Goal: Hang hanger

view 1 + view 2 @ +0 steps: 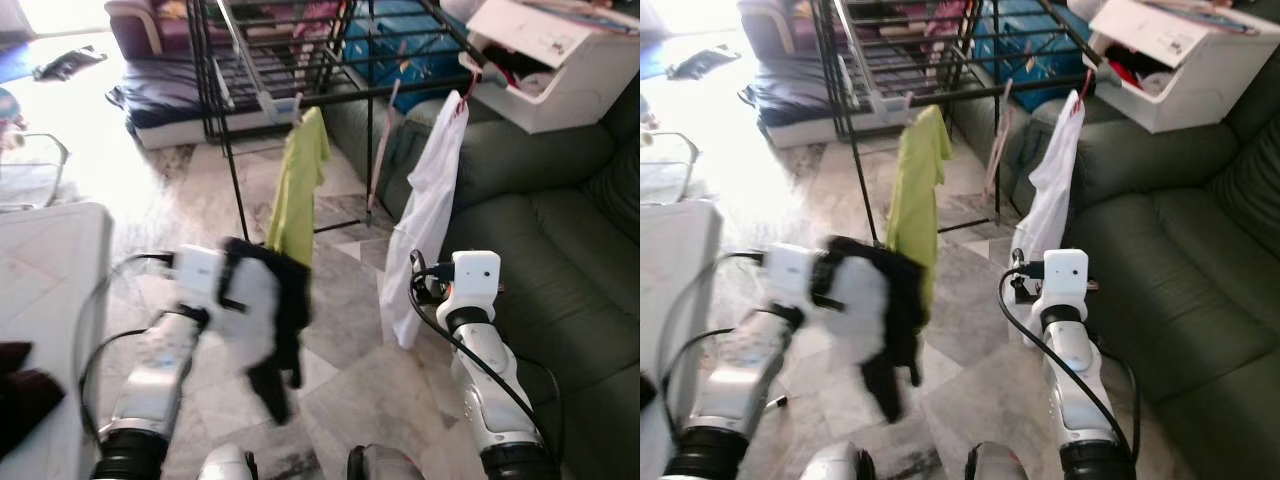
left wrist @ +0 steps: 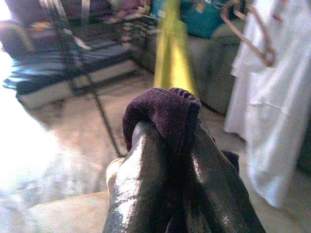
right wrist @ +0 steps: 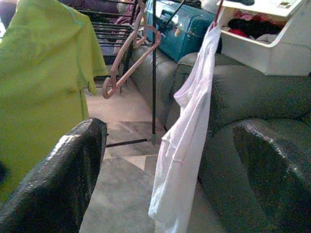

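— How many garments hang on the rack (image 1: 300, 60)?
— Two: one green shirt (image 1: 298, 190) and one white shirt (image 1: 425, 225).

— Hangers?
— One empty pink hanger (image 3: 130, 56) on the rack; a red hook tops the white shirt.

— And the arms?
— Two. One left end effector (image 2: 167, 145) pinches one dark cloth (image 1: 275, 310); one right end effector (image 3: 170, 160), fingers spread.

— Furniture?
— One green sofa (image 1: 560, 260), one white bin (image 1: 570, 70), one white table (image 1: 50, 260).

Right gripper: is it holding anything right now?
No. In the right wrist view the right gripper has its two black fingers spread wide apart with nothing between them.
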`<state>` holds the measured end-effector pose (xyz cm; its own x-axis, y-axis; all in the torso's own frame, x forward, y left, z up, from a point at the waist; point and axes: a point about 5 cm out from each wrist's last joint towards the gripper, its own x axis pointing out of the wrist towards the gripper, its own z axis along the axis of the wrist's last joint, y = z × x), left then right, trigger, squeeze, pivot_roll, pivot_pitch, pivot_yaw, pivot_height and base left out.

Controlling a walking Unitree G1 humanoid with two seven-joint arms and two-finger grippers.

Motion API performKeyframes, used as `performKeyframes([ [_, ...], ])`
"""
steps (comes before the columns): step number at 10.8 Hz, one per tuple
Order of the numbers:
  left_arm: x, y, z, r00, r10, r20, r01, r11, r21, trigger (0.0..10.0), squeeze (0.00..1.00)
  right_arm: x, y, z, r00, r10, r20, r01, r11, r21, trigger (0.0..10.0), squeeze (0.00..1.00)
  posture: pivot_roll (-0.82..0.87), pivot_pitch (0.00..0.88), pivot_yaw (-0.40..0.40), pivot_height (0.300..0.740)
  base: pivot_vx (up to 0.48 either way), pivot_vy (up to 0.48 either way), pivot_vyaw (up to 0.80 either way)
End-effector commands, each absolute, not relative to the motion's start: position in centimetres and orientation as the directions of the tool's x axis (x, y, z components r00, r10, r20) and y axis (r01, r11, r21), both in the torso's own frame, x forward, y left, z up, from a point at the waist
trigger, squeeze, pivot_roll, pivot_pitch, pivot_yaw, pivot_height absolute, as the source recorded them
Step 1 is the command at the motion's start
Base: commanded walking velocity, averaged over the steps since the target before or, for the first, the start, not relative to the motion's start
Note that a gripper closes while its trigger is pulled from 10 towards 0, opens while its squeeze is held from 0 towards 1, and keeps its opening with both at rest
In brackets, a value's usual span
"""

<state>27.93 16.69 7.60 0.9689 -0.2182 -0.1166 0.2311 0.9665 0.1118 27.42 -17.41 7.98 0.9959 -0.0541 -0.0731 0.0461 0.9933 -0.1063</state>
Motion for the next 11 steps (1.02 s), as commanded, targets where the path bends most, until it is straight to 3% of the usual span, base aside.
performKeyframes([
  [1, 27.8, 16.7, 7.9, 0.973, -0.212, -0.091, 0.222, 0.967, 0.125, 10.0, 0.0, 27.0, -18.2, 7.9, 0.994, -0.074, -0.076, 0.065, 0.991, -0.119, 10.0, 0.0, -0.05, 0.05, -0.038, 0.74, 0.0, 0.0, 0.0],
  [3, 27.3, 17.5, 7.7, 0.973, -0.21, -0.097, 0.221, 0.967, 0.127, 10.0, 0.0, 25.9, -18.5, 7.2, 0.992, -0.072, -0.1, 0.059, 0.99, -0.13, 10.0, 0.0, -0.05, 0.051, -0.037, 0.74, 0.0, 0.0, 0.0],
  [5, 28.1, 16.8, 8.3, 0.973, -0.22, -0.069, 0.227, 0.966, 0.121, 10.0, 0.0, 26.6, -18.5, 7.7, 0.993, -0.081, -0.085, 0.07, 0.99, -0.124, 10.0, 0.0, -0.06, 0.056, -0.029, 0.74, 0.0, 0.0, 0.0],
  [11, 28.3, 16.2, 8.7, 0.969, -0.242, -0.052, 0.246, 0.963, 0.109, 10.0, 0.0, 26.9, -17.8, 8.1, 0.997, -0.039, -0.064, 0.03, 0.99, -0.139, 10.0, 0.0, -0.06, 0.065, -0.03, 0.74, 0.414, 0.0, 0.0],
])
